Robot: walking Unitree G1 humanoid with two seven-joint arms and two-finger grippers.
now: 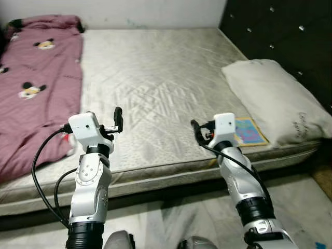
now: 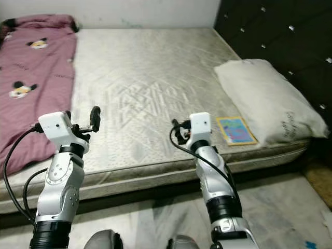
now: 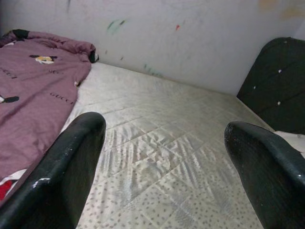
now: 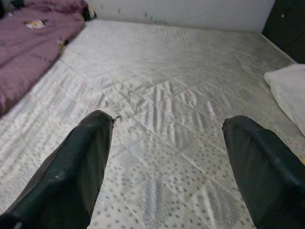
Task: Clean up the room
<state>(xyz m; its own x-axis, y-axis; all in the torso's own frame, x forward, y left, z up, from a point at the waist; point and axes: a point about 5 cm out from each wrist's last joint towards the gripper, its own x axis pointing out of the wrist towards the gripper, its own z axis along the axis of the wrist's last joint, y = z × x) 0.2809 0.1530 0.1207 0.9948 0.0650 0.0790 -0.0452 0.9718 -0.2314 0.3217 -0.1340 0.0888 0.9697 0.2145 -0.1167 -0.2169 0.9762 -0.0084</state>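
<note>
Little looked done: the blanket [image 1: 36, 88] lay rumpled at frame left, a book [image 1: 248, 130] lower right; both grippers' fingers [image 3: 62, 167] stood apart, empty

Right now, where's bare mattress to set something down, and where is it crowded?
The big free patch is the middle of the mattress, bordered by the maroon blanket on the robot's left and the white pillow on its right, running back to the wall. Crowded: the near right corner, where a colourful book lies against the pillow. Both open pincers, left and right, hover over the near edge.
</note>
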